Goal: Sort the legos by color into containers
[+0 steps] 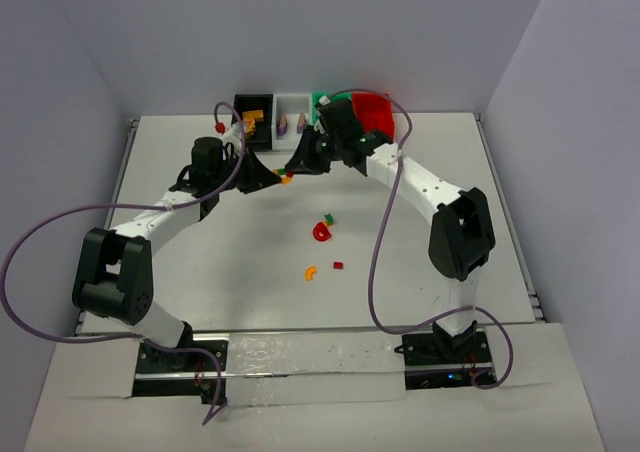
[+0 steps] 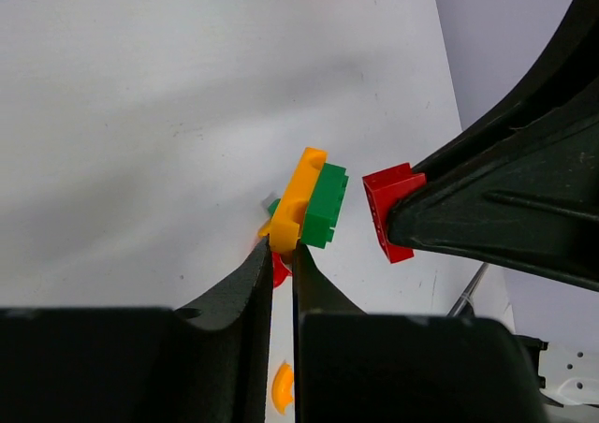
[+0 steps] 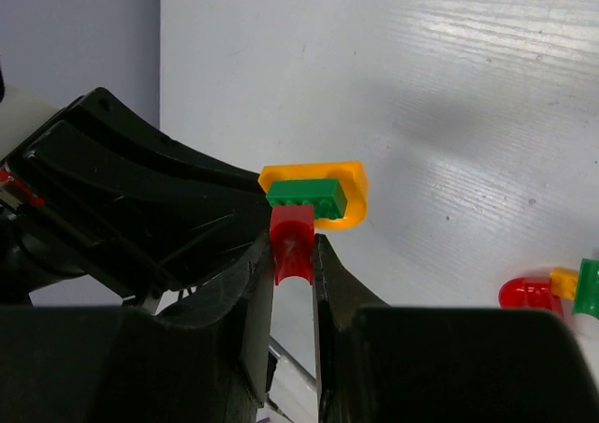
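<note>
Pinching the orange piece [image 2: 298, 198], left tool [image 2: 283, 247] faces right tool [image 3: 292, 242], apparently clamped on red brick [image 3: 291, 223].

Left gripper [image 2: 283, 248] hides the yellow lego's [image 2: 299, 194] lower end — behind its fingers, a red lego [image 2: 280, 271] and an orange lego [image 2: 281, 387] show only slivers.

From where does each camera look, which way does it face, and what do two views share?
Top external: high behind the robot, facing down on the table; left arm and right arm show.
Left wrist: along the left gripper, shut on the orange piece.
Right wrist: along the right gripper, shut on the red brick.
Shared: both wrist views show the green brick.
</note>
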You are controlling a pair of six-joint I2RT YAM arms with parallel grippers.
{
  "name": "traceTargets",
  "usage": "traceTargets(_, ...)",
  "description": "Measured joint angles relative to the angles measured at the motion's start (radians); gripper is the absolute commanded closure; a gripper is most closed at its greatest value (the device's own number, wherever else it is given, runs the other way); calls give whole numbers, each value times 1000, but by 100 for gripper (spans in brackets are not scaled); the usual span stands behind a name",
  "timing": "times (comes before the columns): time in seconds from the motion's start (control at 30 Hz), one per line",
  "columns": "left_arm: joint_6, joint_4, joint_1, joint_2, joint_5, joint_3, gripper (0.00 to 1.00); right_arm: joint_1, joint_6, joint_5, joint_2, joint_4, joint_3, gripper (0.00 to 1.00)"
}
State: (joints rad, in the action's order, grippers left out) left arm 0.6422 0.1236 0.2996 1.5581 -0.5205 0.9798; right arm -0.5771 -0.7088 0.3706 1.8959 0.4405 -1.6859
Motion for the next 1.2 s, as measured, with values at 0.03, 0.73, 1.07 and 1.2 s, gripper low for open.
traceTargets(0.03, 0, -1, 0, 0, 3, 0, 100, 3, 2, -3, -2, 0, 0, 100)
traceTargets(0.73, -271, -166, -47, -31, -15, 130, 100, 246, 481, -372, 172, 43, -226, 100)
traceTargets(1.07, -421, -273, -34, -42, -98, 240, 100, 357, 584, -405, 439, 30, -480, 91)
traceTargets(1.2, -438, -309, -28, -39, -99, 247, 100, 375, 611, -413, 494, 10, -543, 52)
